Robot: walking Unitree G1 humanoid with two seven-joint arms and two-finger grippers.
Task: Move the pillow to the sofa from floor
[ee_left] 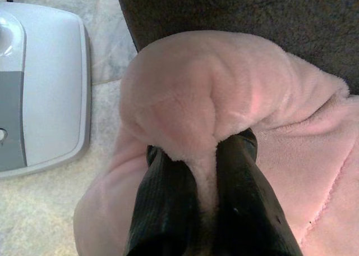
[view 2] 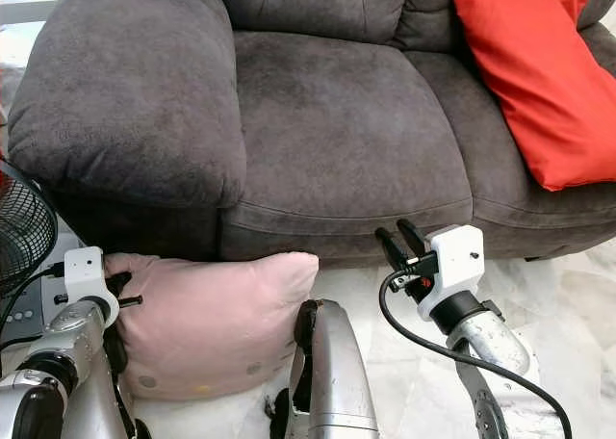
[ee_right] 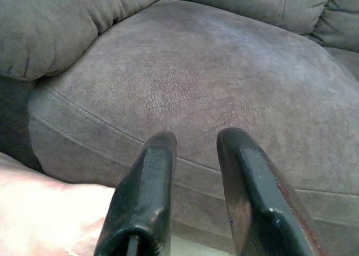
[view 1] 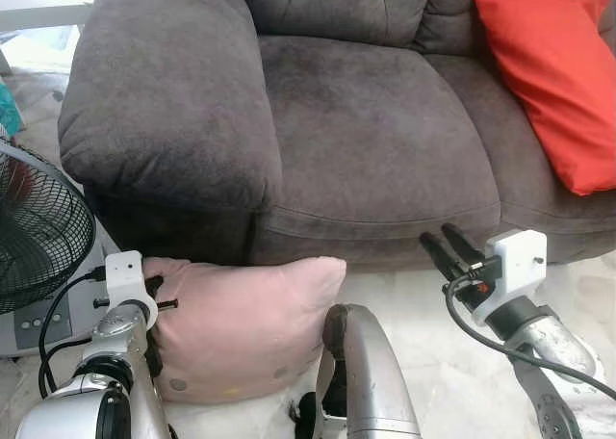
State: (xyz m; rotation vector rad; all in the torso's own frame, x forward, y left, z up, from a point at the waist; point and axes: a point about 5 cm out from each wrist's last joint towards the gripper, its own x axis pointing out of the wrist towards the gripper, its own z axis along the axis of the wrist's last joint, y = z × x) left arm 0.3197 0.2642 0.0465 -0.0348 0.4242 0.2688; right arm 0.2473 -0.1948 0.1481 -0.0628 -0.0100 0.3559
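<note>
Pink plush fills our left gripper (ee_left: pixel 205 172): the two black fingers (ee_left: pixel 162 205) have pinched a fold at the near corner of the pink pillow (view 1: pixel 245 323), which lies on the pale floor (view 2: pixel 539 304) against the foot of the grey sofa (view 1: pixel 375 121). From that grip the pillow's long axis runs away toward our right side, parallel to the sofa's front edge. Our right gripper (view 2: pixel 402 245) hovers apart from the pillow, beyond its far corner, fingers a narrow gap apart and empty, pointing at the seat cushion (ee_right: pixel 224 82).

We judge the coming move to be a lift up and forward: the seat lies above and ahead of the held corner, and the cushion's front edge must be cleared first. The left arm is plainly the nearer one. Open room is good on the seat ahead; a red cushion (view 1: pixel 558 73) occupies the sofa further toward our right. Beside the left gripper, on its outer side, stand a fan (view 1: pixel 34 227) and its pale base (ee_left: pixel 45 87), so a swing that way is cramped.
</note>
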